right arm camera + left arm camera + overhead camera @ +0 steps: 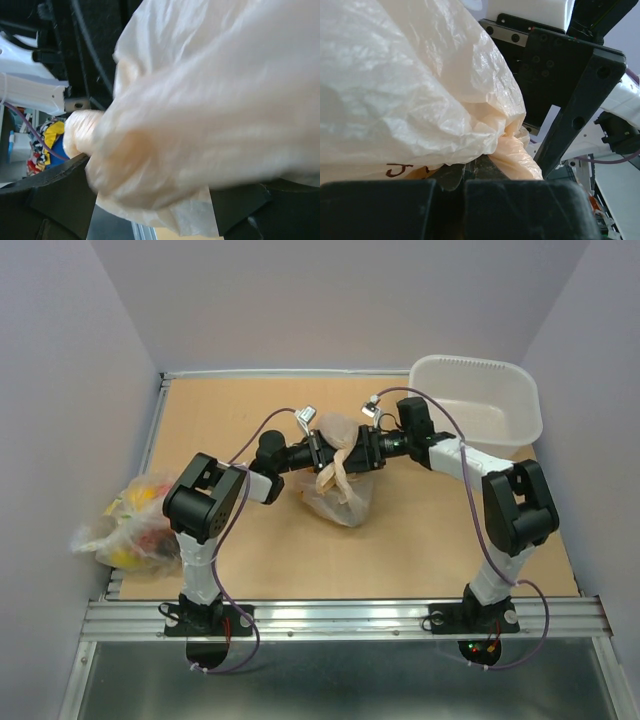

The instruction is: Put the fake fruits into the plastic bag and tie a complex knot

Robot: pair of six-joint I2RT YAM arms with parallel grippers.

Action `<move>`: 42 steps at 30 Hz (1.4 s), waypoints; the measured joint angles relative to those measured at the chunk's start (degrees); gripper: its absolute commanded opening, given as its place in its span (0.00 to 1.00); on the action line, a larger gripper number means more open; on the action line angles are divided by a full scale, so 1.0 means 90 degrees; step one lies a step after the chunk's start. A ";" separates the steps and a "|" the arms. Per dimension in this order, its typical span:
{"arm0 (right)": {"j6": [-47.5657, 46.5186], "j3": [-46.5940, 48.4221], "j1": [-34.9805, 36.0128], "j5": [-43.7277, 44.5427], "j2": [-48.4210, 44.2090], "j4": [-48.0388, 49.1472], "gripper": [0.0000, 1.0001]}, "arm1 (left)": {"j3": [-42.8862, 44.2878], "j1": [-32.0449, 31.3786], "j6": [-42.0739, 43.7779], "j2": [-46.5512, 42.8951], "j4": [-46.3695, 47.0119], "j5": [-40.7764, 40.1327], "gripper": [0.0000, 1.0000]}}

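Observation:
The plastic bag (pixel 342 498) lies mid-table, cream-white and crinkly, with its top pulled up between both grippers. My left gripper (pixel 320 450) comes in from the left. In the left wrist view it (pixel 466 169) is shut, pinching a twisted strand of the bag (pixel 517 160), and the bag's body fills the view above. My right gripper (pixel 366 450) comes in from the right. In the right wrist view its fingers (pixel 50 195) stand apart with the blurred bag (pixel 200 125) bulging between them. A bunched twist of plastic (pixel 512 131) shows, but no clear knot. No fruits show inside.
A second similar bag (pixel 135 522) with colourful contents lies at the table's left edge. A white rigid tub (pixel 482 400) stands at the back right. The metal rail (pixel 340 615) runs along the near edge by both arm bases.

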 measured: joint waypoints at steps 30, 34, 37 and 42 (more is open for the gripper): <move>0.0517 0.0551 0.0005 -0.0029 0.0253 0.0466 0.84 | 0.0000 0.0160 0.0148 -0.0007 0.0046 -0.0015 0.00; 0.0488 0.0508 -0.0221 -0.0024 0.0010 0.0338 0.87 | 0.0000 0.0155 0.0117 -0.0007 0.0044 0.0005 0.00; 0.0495 0.0505 -0.0342 -0.0027 -0.0138 0.0316 0.74 | 0.0000 0.0155 0.0107 -0.0007 0.0044 0.0010 0.00; 0.0520 0.0505 -0.0527 0.0044 -0.0209 0.0182 0.34 | 0.0000 0.0153 0.0097 -0.0007 0.0044 0.0024 0.00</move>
